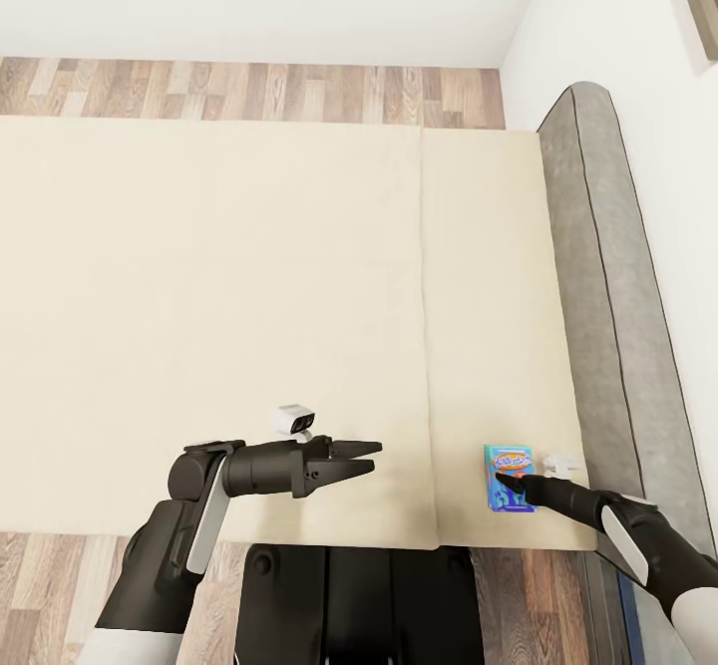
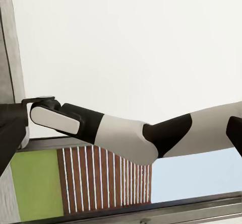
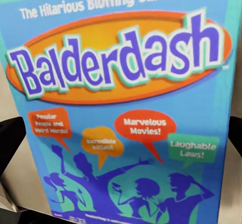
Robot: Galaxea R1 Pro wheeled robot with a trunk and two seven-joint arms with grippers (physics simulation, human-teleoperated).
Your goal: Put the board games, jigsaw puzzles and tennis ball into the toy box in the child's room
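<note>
A small blue board game [image 1: 512,468], a box printed "Balderdash" [image 3: 126,108], lies flat on the bed [image 1: 249,296] near its front right corner. My right gripper [image 1: 505,484] hovers right over the box and is open, with one dark finger [image 3: 10,141] at each side of the box. My left gripper [image 1: 371,455] hangs over the mattress near the front edge, well to the left of the game. It is open and holds nothing.
A padded grey headboard [image 1: 608,276] runs along the bed's right side against a white wall. Wood floor [image 1: 249,92] lies beyond the far edge of the bed. My dark base [image 1: 339,600] stands at the near edge. The left wrist view looks at my right forearm [image 2: 126,136].
</note>
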